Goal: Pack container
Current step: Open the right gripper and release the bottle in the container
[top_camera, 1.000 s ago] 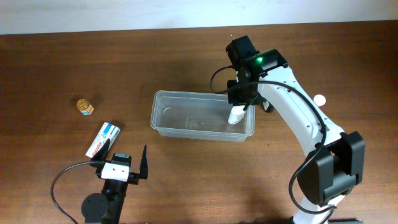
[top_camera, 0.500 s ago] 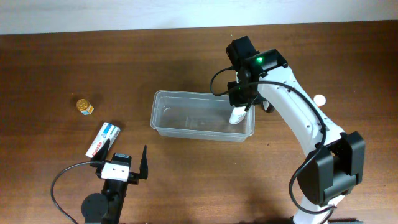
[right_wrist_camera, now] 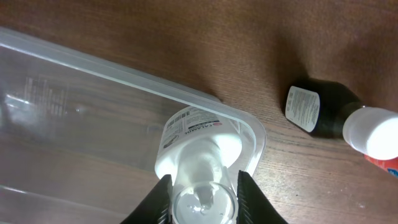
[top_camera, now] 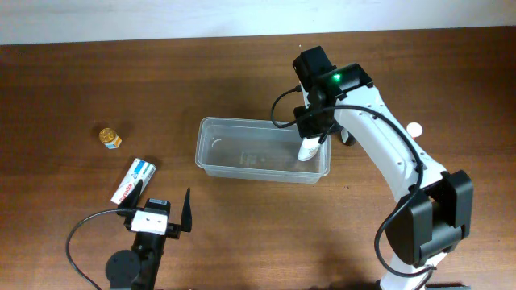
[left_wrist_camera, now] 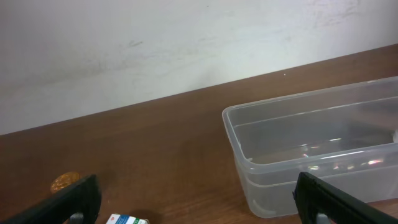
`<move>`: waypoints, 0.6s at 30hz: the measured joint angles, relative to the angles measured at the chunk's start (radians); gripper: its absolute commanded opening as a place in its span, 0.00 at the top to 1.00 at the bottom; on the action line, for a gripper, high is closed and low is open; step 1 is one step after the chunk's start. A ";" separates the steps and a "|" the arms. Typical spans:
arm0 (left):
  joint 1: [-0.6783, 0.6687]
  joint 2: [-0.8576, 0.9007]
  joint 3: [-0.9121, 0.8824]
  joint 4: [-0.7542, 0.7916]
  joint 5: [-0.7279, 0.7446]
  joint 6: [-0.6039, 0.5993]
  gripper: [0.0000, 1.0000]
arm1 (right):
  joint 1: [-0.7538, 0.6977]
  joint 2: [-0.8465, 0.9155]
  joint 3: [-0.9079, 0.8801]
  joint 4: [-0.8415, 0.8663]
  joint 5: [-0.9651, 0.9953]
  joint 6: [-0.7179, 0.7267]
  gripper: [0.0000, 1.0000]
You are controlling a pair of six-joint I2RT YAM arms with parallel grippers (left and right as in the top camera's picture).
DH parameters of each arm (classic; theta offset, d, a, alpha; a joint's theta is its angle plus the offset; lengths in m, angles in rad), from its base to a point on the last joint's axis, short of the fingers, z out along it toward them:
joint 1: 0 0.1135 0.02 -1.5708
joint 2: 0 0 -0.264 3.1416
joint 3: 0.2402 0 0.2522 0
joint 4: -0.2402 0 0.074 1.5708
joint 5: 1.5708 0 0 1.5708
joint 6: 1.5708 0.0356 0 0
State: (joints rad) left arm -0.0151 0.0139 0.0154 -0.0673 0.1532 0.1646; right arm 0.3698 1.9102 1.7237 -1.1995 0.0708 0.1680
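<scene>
Though hardly moved, white bottle (right_wrist_camera: 198, 138) clamped in right jaws inside container (top_camera: 211, 155); left jaws apart.

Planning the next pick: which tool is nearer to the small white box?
Left. The left tool sits right beside the white box; the right tool is far off at the container, gripping a white bottle.

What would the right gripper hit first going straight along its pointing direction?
Probably the container floor: the right gripper points down into it, and the white bottle it holds would touch first. Gap unclear.
</scene>
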 measured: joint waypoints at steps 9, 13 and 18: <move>0.000 0.000 0.000 0.000 0.000 0.000 0.01 | 0.000 0.000 0.003 0.000 0.000 -0.082 0.85; 0.000 0.000 0.000 0.000 0.000 0.000 0.01 | 0.000 0.000 0.002 0.001 0.000 -0.143 0.86; 0.000 0.000 0.000 0.000 0.000 0.000 0.01 | 0.000 0.000 0.003 0.008 0.000 -0.207 0.86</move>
State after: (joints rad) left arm -0.0151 0.0139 0.0154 -0.0673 0.1532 0.1646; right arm 0.3698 1.9102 1.7264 -1.1915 0.0704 -0.0387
